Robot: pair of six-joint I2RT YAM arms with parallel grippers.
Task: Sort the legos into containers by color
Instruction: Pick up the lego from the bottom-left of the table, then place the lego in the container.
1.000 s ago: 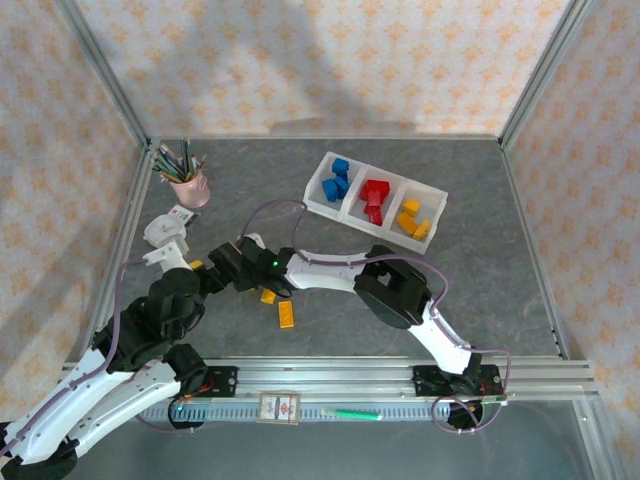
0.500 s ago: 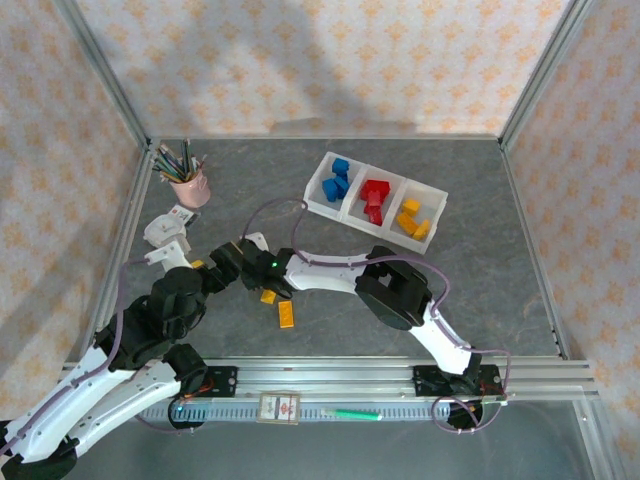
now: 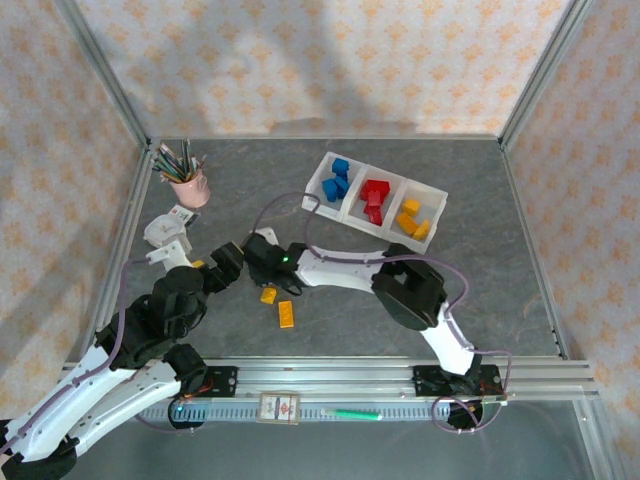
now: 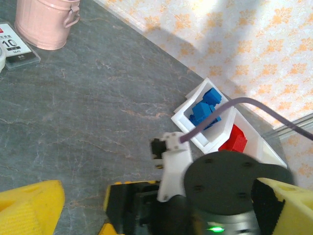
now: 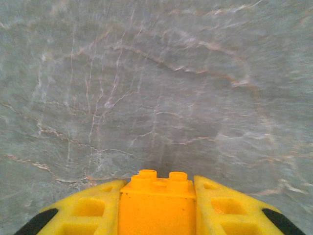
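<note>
Orange brick [image 5: 157,210] sits clamped by its flanks in my right gripper [image 5: 157,196], studs pointing ahead, low at the grey surface [image 5: 146,73] and well apart from the tray [image 3: 316,190], a hold I judge firm enough to carry it to the right-end compartment [image 3: 430,200] with the other orange legos [image 3: 412,220].

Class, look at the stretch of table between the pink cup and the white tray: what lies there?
Nothing. Bare grey tabletop runs from the pink cup to the white tray, as the left wrist view shows most clearly.
</note>
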